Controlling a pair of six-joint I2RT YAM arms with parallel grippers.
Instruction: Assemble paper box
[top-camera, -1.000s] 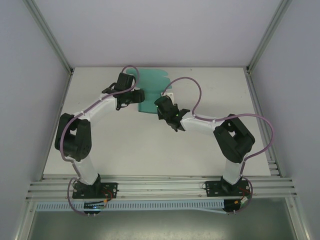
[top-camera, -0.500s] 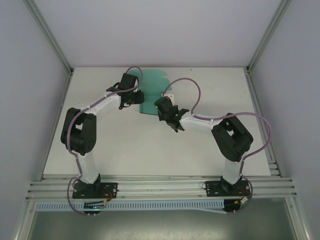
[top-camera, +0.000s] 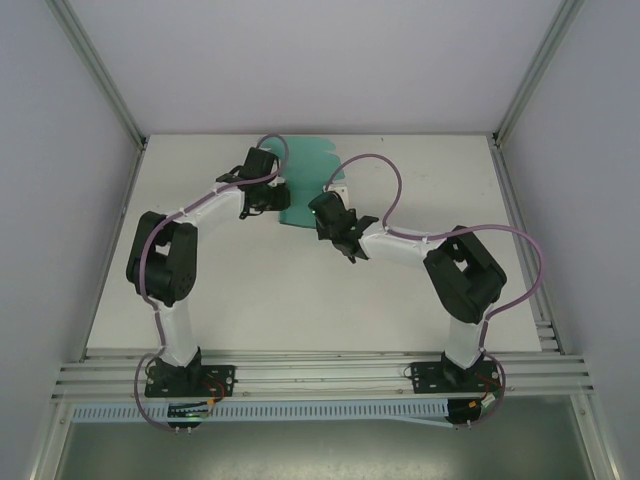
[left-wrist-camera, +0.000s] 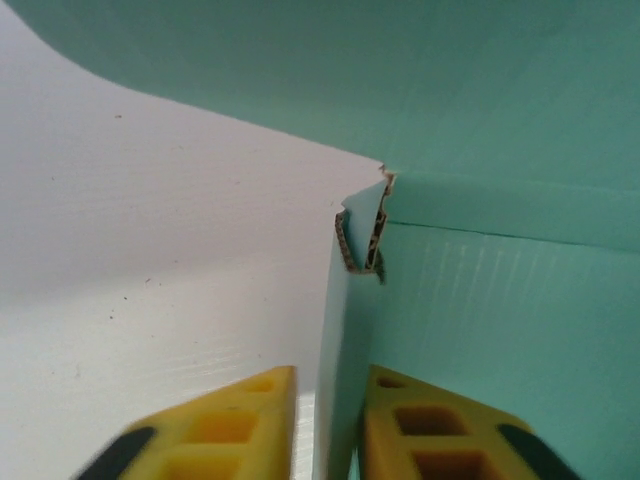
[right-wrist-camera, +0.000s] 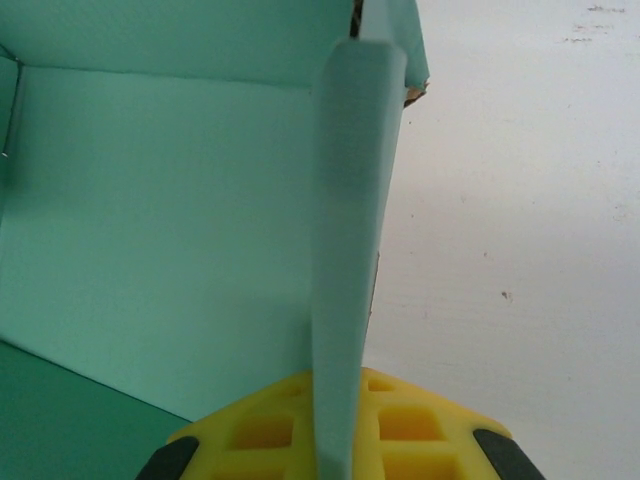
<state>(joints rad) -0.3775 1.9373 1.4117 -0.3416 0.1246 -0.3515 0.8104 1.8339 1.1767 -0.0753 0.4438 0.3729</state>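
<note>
White table (top-camera: 250, 290), left gripper (top-camera: 275, 197) part-hiding paper box (top-camera: 312, 165)

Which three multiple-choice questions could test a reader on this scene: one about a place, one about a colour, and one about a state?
1. Where on the table does the paper box stand?
A) at the near edge
B) at the far middle
C) in the near right corner

2. What colour is the paper box?
A) white
B) brown
C) teal-green

3. In what state is the right gripper?
A) shut on a wall of the box
B) wide open above the table
C) shut on nothing

Answers:
1 B, the top view shows it at the far side.
2 C, every view shows teal card.
3 A, an upright wall stands clamped between its fingers.
</note>
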